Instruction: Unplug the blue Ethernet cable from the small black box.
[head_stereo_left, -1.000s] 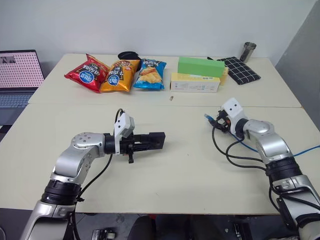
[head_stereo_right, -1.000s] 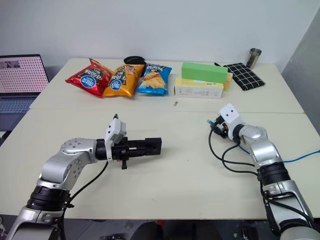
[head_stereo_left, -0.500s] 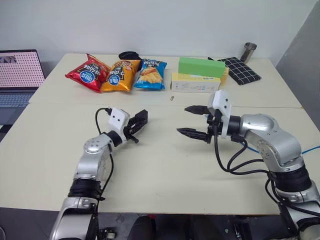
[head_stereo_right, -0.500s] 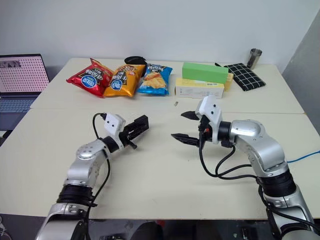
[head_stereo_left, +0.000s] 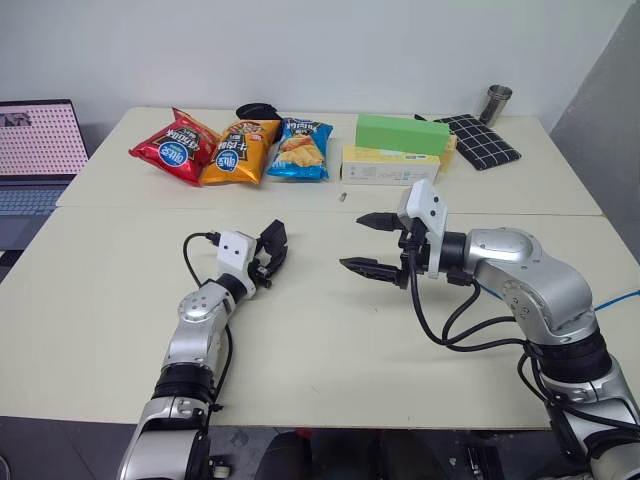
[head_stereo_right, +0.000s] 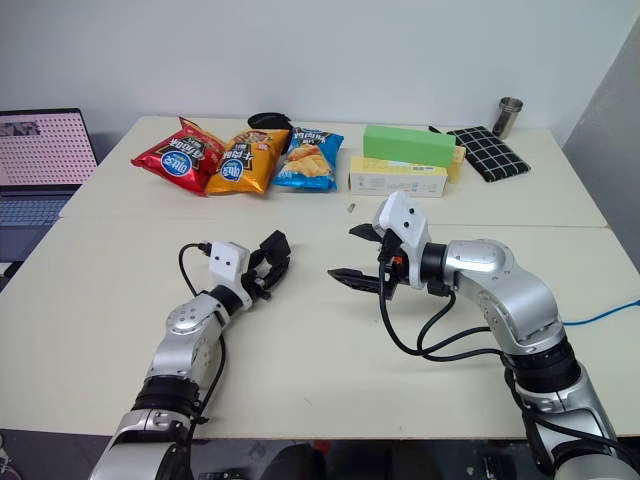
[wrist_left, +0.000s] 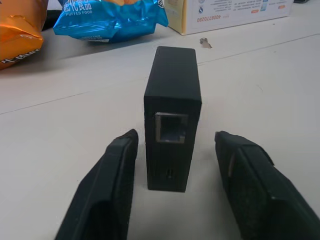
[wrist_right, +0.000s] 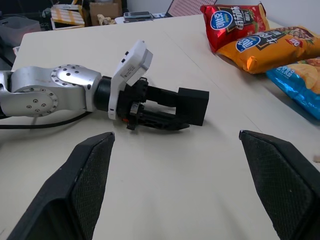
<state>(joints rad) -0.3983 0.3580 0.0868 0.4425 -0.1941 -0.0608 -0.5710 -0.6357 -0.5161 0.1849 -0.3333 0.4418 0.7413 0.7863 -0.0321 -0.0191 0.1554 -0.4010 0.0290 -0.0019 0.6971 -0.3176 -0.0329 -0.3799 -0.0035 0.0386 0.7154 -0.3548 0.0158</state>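
The small black box (wrist_left: 172, 115) stands on end on the table between the fingers of my left gripper (head_stereo_left: 272, 245). That gripper is open, with a gap on each side of the box. The box's port faces the left wrist camera and has no plug in it. My right gripper (head_stereo_left: 358, 242) hovers over the table's middle, open wide and empty, pointing at the box (wrist_right: 193, 106) and the left gripper. A short stretch of the blue Ethernet cable (head_stereo_left: 620, 297) shows at the right table edge, beyond my right arm; its plug is hidden.
Three snack bags (head_stereo_left: 232, 148) lie at the back. A green box (head_stereo_left: 402, 131) rests on a pale yellow box (head_stereo_left: 390, 166), with a checked cloth (head_stereo_left: 480, 140) and a metal cup (head_stereo_left: 496, 103) beside them. A laptop (head_stereo_left: 35, 150) sits far left. A tiny object (head_stereo_left: 342, 196) lies mid-table.
My left arm lowered and turned the box toward the far side, then its fingers opened off the box. My right gripper swung left from the cable's plug to the table's middle.
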